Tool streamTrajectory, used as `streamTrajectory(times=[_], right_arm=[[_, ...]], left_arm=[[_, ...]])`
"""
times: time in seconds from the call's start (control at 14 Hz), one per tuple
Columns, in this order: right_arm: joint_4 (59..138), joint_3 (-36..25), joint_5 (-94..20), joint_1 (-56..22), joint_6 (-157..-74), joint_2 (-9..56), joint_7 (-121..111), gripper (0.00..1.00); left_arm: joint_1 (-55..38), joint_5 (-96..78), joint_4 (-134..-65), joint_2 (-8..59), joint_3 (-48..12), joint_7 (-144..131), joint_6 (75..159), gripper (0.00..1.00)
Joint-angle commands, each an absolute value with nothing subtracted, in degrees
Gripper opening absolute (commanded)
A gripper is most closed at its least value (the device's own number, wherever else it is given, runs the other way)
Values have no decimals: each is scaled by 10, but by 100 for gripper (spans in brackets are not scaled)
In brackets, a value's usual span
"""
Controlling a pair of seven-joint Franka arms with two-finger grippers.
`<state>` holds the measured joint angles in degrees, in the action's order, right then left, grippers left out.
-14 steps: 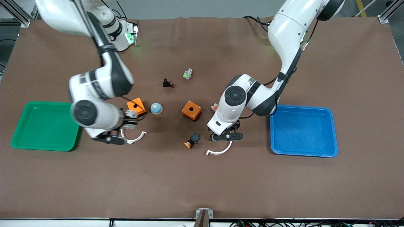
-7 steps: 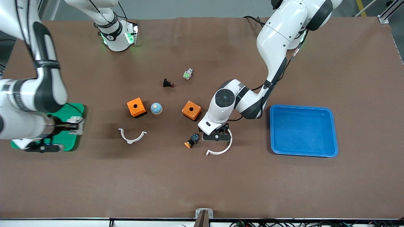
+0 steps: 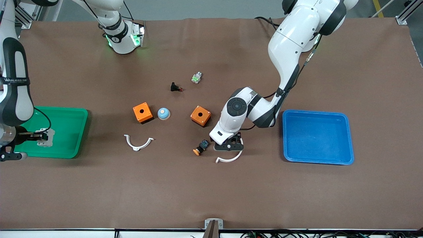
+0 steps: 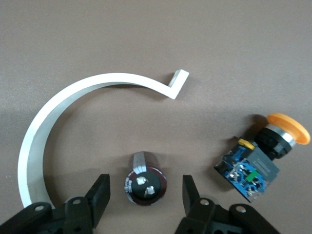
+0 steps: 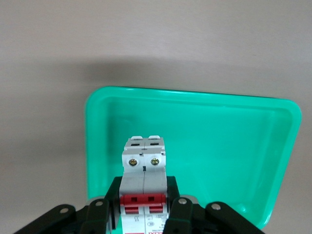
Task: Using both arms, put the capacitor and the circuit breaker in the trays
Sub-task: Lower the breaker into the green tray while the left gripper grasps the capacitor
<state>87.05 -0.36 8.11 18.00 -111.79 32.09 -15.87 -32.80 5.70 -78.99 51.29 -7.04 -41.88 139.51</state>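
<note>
We see the right claw (image 5: 145,214) up over the green tray (image 3: 71,114) at the right arm's end of the counter (image 3: 211,191), pinching the circuit breaker (image 5: 144,192) by its sides, white body upright with the red levers showing between the fingers. In the middle of the counter, the left claw (image 4: 145,195) is down low, its fingers spread on either side of the capacitor (image 4: 144,181), a gap showing on each side, so nothing is gripped. The capacitor lies on the counter inside the curve of a white arc-shaped clip (image 4: 53,117), with the blue-black switch with an orange cap (image 4: 261,156) just beside it. The blue tray (image 3: 317,137) sits toward the left arm's end of the counter.
</note>
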Motion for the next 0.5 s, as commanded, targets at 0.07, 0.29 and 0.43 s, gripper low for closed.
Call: streamTrajectory(times=[0.07, 0.29, 0.43], right_arm=[[872, 11, 92, 228, -1158, 351, -206, 23], [872, 11, 90, 240, -1195, 371, -233, 23], [874, 11, 90, 243, -1214, 380, -233, 24]], left_arm=[[-338, 65, -772, 524, -58, -419, 1399, 67], [-338, 65, -771, 523, -58, -417, 1401, 66], [-336, 65, -771, 523, -57, -416, 1401, 65]])
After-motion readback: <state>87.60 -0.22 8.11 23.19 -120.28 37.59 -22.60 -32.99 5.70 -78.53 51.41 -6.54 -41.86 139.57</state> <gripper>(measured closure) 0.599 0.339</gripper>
